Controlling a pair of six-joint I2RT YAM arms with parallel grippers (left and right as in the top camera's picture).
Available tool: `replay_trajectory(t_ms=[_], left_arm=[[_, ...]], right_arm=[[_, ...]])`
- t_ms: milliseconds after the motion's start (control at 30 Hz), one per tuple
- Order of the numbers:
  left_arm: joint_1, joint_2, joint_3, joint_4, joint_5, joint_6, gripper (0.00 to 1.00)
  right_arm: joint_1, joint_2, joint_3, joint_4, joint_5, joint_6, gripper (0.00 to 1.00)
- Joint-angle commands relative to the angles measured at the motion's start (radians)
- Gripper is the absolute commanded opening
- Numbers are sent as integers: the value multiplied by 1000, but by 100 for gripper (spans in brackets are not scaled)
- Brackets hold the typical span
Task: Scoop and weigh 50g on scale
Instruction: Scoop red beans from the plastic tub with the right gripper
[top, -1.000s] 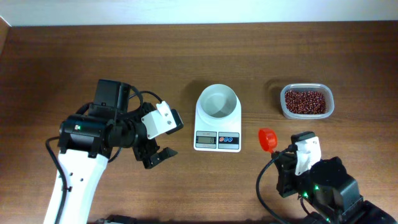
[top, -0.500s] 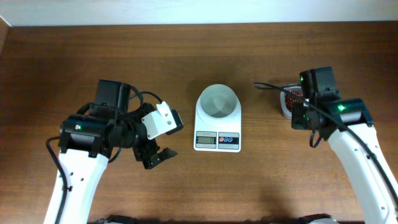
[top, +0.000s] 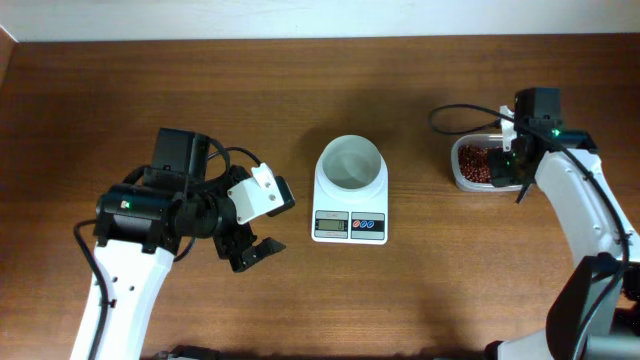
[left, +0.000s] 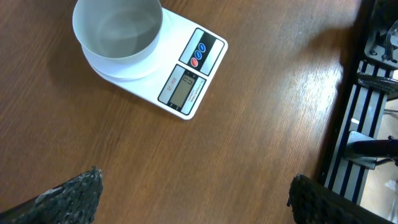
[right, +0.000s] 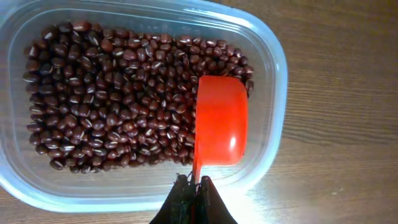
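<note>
Counter (top: 300, 90) carrying 1 scale (top: 350, 226), 1 white bowl (top: 350, 163), 1 clear tub (right: 273, 81) and 1 red scoop (right: 221, 121), with 2 tools. The bowl sits on the scale, its white inside bare. The tub holds red beans (right: 112, 93), and the scoop's cup lies over them. Left tool (left: 196, 199): fingers wide apart, holding nothing. Right tool (right: 193, 193): clamped on the scoop's handle, over the tub. The scale stands mid-counter between the 2 tools, apart from both.
</note>
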Motion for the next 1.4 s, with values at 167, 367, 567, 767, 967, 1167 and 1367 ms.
replay_trajectory(t_ms=[167, 367, 567, 767, 967, 1167, 1367], left_arm=[[4, -2, -5, 2, 21, 8, 99], [4, -2, -5, 2, 21, 8, 99], [5, -2, -5, 2, 21, 8, 99], [4, -2, -5, 2, 21, 8, 99], [4, -2, -5, 2, 21, 8, 99], [4, -2, -5, 2, 21, 8, 99], [4, -2, -5, 2, 21, 8, 99]], right_arm=[[-157, 76, 17, -43, -486, -32, 4], [-348, 76, 16, -50, -772, -2, 4], [-379, 171, 16, -37, -851, -2, 4], [-407, 243, 17, -39, -988, -2, 4], [-518, 243, 17, -67, -1168, -7, 4], [-570, 242, 17, -127, -1250, -41, 4], [-603, 242, 17, -195, -1207, -183, 4]])
